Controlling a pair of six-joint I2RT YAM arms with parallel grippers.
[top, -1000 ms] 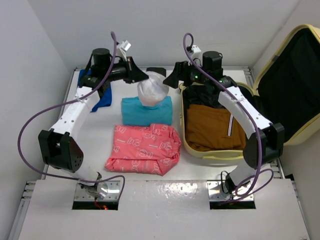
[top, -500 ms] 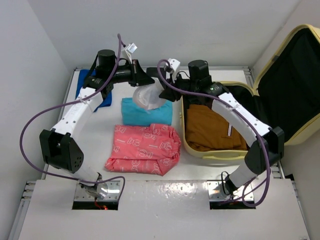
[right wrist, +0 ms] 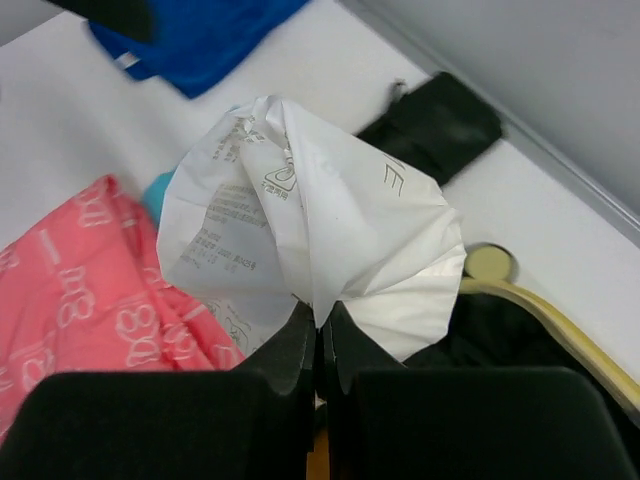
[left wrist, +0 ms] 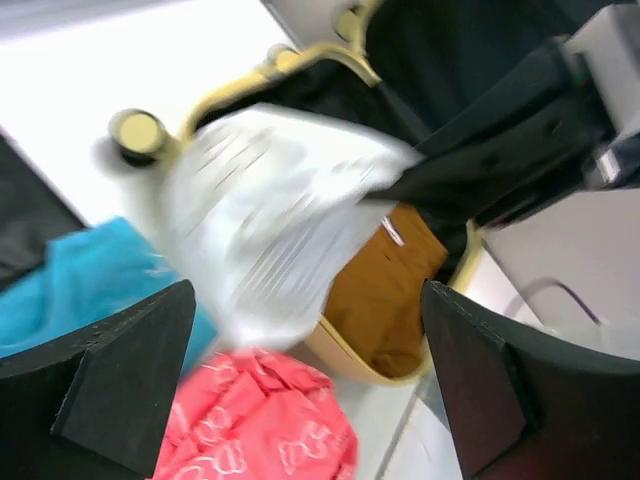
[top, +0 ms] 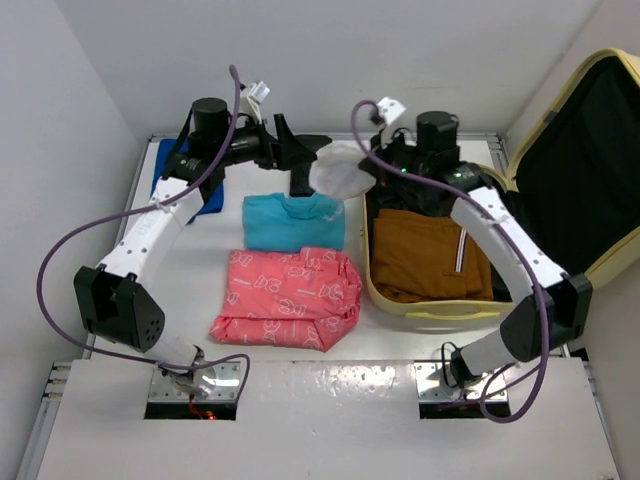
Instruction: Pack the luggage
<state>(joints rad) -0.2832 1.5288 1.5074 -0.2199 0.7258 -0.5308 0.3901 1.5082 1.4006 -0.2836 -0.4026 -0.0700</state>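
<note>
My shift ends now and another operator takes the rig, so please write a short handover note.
The left hand is open and empty, by the far edge of the teal garment.
The right hand is shut on the white bag, in the air beside the luggage.
Done: the luggage lies open with a brown garment inside.
Left: white bag, plus teal garment, pink garment and blue garment on the table.

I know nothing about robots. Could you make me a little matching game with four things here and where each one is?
Things:
1. white bag
2. brown garment
3. pink garment
4. blue cloth

Places:
A. inside the suitcase
B. far left corner of the table
C. pinched in the right gripper
D. front of the table, left of the suitcase

Pairs: 1-C, 2-A, 3-D, 4-B
</note>
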